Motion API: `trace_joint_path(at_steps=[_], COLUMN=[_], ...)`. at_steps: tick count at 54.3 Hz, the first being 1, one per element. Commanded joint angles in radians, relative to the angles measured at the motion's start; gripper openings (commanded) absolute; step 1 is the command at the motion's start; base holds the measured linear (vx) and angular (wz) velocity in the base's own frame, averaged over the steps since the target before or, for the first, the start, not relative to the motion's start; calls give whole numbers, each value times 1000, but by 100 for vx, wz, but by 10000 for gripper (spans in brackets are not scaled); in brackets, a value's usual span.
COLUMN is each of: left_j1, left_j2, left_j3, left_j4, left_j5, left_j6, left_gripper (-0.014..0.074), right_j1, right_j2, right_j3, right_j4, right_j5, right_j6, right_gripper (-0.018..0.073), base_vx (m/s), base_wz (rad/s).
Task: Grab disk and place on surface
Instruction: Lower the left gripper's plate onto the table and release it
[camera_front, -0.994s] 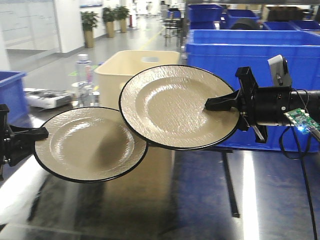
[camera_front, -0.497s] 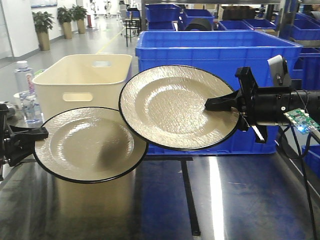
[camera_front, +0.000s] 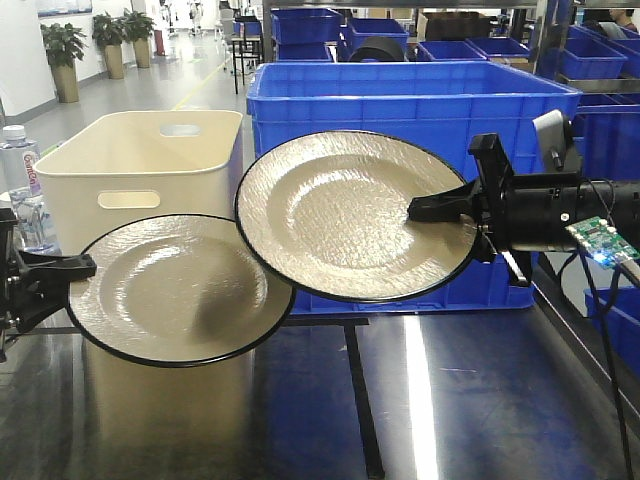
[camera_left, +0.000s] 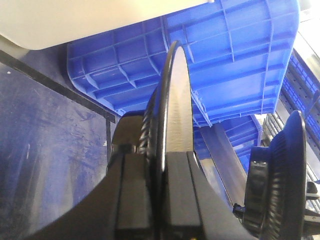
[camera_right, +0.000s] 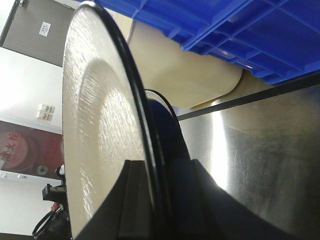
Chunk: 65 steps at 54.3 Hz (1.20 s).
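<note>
Two beige disks with black rims hang in the air above the surface (camera_front: 480, 400), a shiny grey metal tabletop with a black tape line (camera_front: 362, 410). My left gripper (camera_front: 80, 266) is shut on the left edge of the lower disk (camera_front: 180, 290). My right gripper (camera_front: 425, 208) is shut on the right edge of the higher disk (camera_front: 340, 215), which overlaps the lower one. In the left wrist view the lower disk (camera_left: 172, 100) stands edge-on between the shut fingers of the left gripper (camera_left: 159, 160). In the right wrist view the right gripper (camera_right: 160, 167) clamps the rim of the higher disk (camera_right: 95, 125).
A cream plastic bin (camera_front: 140, 160) stands at the back left and a big blue crate (camera_front: 400, 100) behind the disks. More blue crates fill the shelves beyond. A water bottle (camera_front: 20, 180) stands at the far left. A small circuit board (camera_front: 600, 243) and cables hang off the right arm.
The bin, crate and tape line have slid left in the picture, so the whole view has shifted rightward. Both disks and grippers keep their places in the frame.
</note>
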Motion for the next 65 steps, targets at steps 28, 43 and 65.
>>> trace_joint_path(at_steps=[28, 43, 65], left_j1=[-5, -5, -57], left_j2=[-55, -55, -53], left_j3=[-31, -31, -24], left_j4=[-181, -178, 260], left_j5=[59, 54, -74], left_j6=[-15, -17, -124], left_gripper=[1, 1, 1], right_j1=[-2, -2, -2], right_j2=[-58, -58, -58], right_j3=[-42, -42, -42], right_j4=[139, 140, 143], right_j5=[-18, -36, -45], right_j6=[-4, -4, -4], right_gripper=[-5, -5, -5], base_vx=[0, 0, 0], base_wz=[0, 0, 0])
